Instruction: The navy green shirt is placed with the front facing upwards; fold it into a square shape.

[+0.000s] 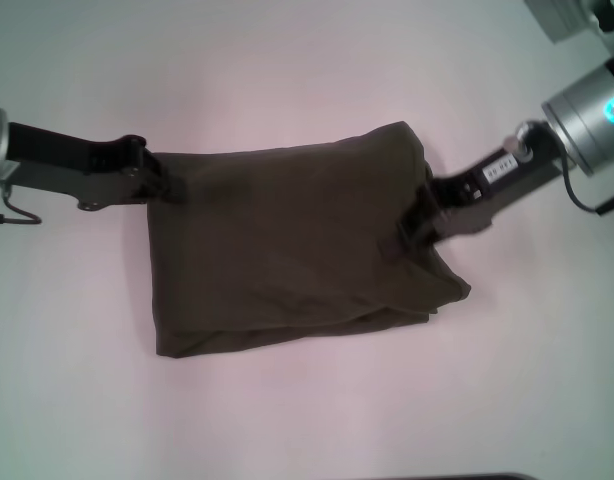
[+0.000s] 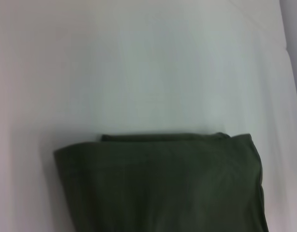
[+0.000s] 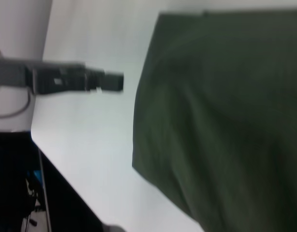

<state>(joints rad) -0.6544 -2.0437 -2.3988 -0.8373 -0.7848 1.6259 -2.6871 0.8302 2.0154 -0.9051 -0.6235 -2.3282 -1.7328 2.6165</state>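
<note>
navy green shirt [image 1: 297, 250] lies nearest the head camera, on the white table [image 1: 307, 420], about mid-table between the 2 arms. it is already doubled into a rough rectangle; at least 2 layers show along its near edge, the lower one peeking out. the far right corner rides higher than the rest.

left gripper [image 1: 172, 185] sits at the far left corner of the cloth, right gripper [image 1: 419, 222] at the right edge, its tip dark against the fabric. judgement: both are placed at opposite ends of the same fold edge so the layer can be carried or laid evenly, which would account for the raised right corner. both pincers are together; whether either is clamped on the cloth cannot be told; the tips merge with the fabric and neither wrist view shows its own fingers.

writing: a small white label on the right arm carries characters too small to read. no chest lettering or neck label is visible; the folds likely cover them.
</note>
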